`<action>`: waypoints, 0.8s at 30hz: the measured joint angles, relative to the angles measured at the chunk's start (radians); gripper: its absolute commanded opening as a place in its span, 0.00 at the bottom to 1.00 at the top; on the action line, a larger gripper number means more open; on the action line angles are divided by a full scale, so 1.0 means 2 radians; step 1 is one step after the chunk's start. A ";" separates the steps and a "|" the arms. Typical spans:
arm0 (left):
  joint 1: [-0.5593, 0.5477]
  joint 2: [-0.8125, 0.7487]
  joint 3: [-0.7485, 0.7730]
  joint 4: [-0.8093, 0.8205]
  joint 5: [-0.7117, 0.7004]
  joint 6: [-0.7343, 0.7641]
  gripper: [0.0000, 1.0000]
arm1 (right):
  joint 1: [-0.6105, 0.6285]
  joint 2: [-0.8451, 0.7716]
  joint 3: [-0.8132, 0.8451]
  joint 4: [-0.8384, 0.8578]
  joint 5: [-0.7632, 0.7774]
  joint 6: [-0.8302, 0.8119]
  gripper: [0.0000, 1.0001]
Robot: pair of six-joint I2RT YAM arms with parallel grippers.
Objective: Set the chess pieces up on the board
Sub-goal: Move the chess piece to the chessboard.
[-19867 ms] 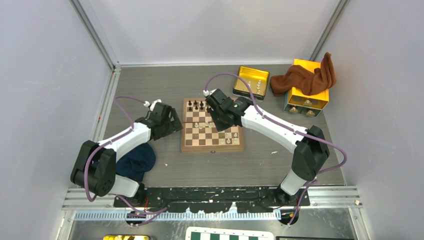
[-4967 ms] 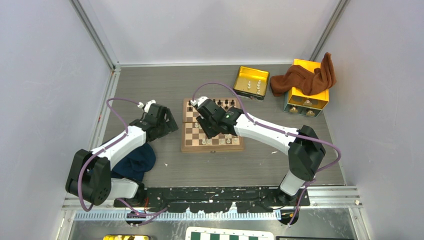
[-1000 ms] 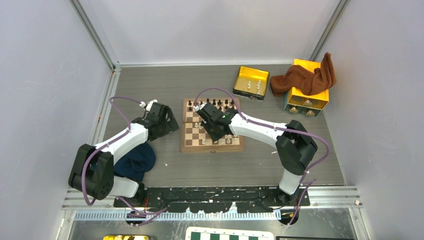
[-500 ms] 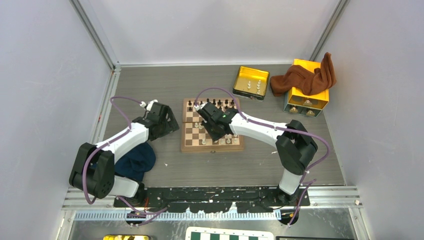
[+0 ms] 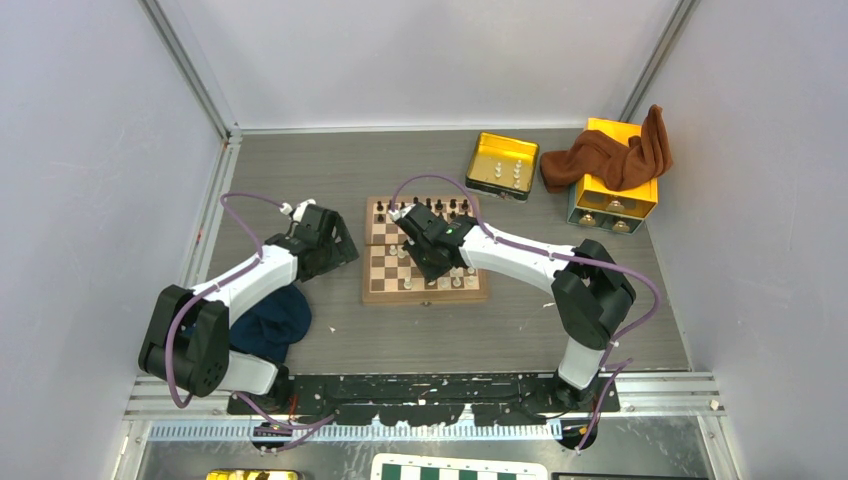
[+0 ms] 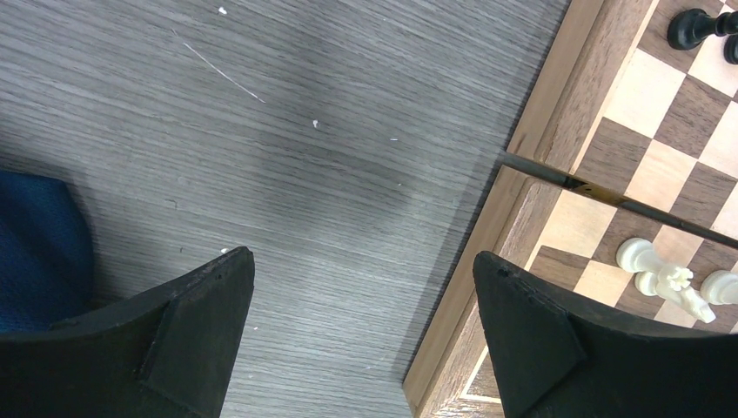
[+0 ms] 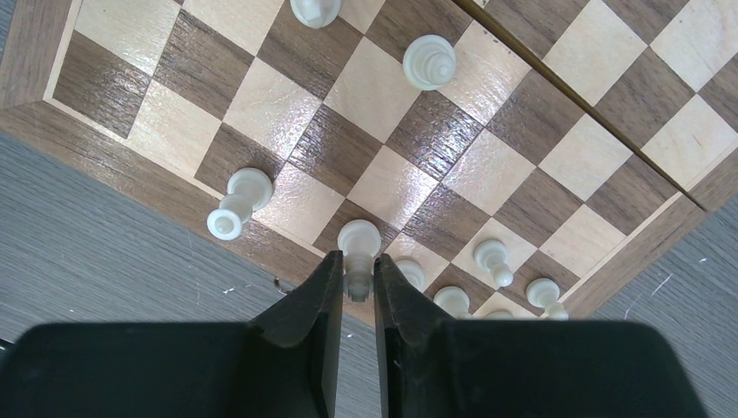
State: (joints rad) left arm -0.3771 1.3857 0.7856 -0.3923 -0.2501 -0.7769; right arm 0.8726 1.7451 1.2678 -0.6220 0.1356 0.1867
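Note:
The wooden board (image 5: 380, 272) lies mid-table. Dark pieces (image 5: 428, 208) line its far side and white pieces (image 5: 458, 282) its near side. My right gripper (image 5: 427, 262) is over the board's near middle part. In the right wrist view it (image 7: 357, 264) is shut on a white piece (image 7: 359, 237) at the board's near row, beside other white pieces (image 7: 493, 258). My left gripper (image 5: 336, 246) is open and empty over the table just left of the board. Its wrist view (image 6: 364, 263) shows the board's border (image 6: 541, 103) and a few white pieces (image 6: 672, 280).
A yellow tin tray (image 5: 482, 152) holding a few white pieces sits far right of the board. A yellow box (image 5: 628, 196) draped with a brown cloth (image 5: 612, 156) stands to the right of it. A blue cloth (image 5: 270, 322) lies under the left arm. A green-and-white board (image 5: 460, 470) is at the bottom edge.
Over the last seconds my right gripper came down over the board's near middle part. In the last second it barely shifted. The left arm stays put.

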 measured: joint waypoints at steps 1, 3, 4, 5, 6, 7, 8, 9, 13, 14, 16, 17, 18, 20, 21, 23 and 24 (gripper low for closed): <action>0.000 0.000 0.000 0.000 0.000 0.000 0.97 | 0.000 0.000 0.000 0.000 -0.001 0.000 0.14; 0.000 0.000 0.000 0.000 0.000 0.000 0.97 | 0.000 0.000 0.000 0.000 -0.003 0.001 0.15; 0.000 0.000 0.000 0.000 0.000 0.000 0.97 | 0.000 0.000 0.000 0.000 -0.004 0.001 0.15; 0.000 0.000 0.000 0.000 0.000 0.000 0.97 | 0.000 0.000 0.000 0.000 -0.004 0.002 0.16; 0.000 0.000 0.000 0.000 0.000 0.000 0.97 | 0.000 0.000 0.000 0.000 -0.004 0.002 0.17; 0.000 0.000 0.000 0.000 0.000 0.000 0.97 | 0.000 0.000 0.000 0.000 -0.004 0.002 0.18; 0.000 0.000 0.000 0.000 0.000 0.000 0.97 | 0.000 0.000 0.000 0.000 -0.005 0.002 0.19; 0.000 0.000 0.000 0.000 0.000 0.000 0.97 | 0.000 0.000 0.000 0.000 -0.005 0.002 0.20; 0.000 0.000 0.000 0.000 0.000 0.000 0.97 | 0.000 0.000 0.000 0.000 -0.006 0.002 0.24; 0.000 0.000 0.000 0.000 0.000 0.000 0.97 | 0.000 0.000 0.000 0.000 -0.006 0.002 0.24; 0.000 0.000 0.000 0.000 0.000 0.000 0.97 | 0.000 0.000 0.000 0.000 -0.007 0.002 0.26; 0.000 0.000 0.000 0.000 0.000 0.000 0.97 | 0.000 0.000 0.000 0.000 -0.007 0.002 0.27; 0.000 0.000 0.000 0.000 0.000 0.000 0.97 | 0.000 0.000 0.000 0.000 -0.008 0.002 0.28; 0.000 0.000 0.000 0.000 0.000 0.000 0.97 | 0.000 0.000 0.000 0.000 -0.008 0.003 0.29; 0.000 0.000 0.000 0.000 0.000 0.000 0.97 | 0.000 0.000 0.000 0.000 -0.008 0.003 0.29; 0.000 0.000 0.000 0.000 0.000 0.000 0.97 | 0.000 0.000 0.000 0.000 -0.008 0.003 0.30; 0.000 0.000 0.000 0.000 0.000 0.000 0.97 | 0.000 0.000 0.000 0.000 -0.009 0.004 0.30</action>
State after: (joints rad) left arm -0.3771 1.3857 0.7856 -0.3923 -0.2493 -0.7769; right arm 0.8726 1.7454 1.2678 -0.6220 0.1184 0.1940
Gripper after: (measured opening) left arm 0.970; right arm 0.292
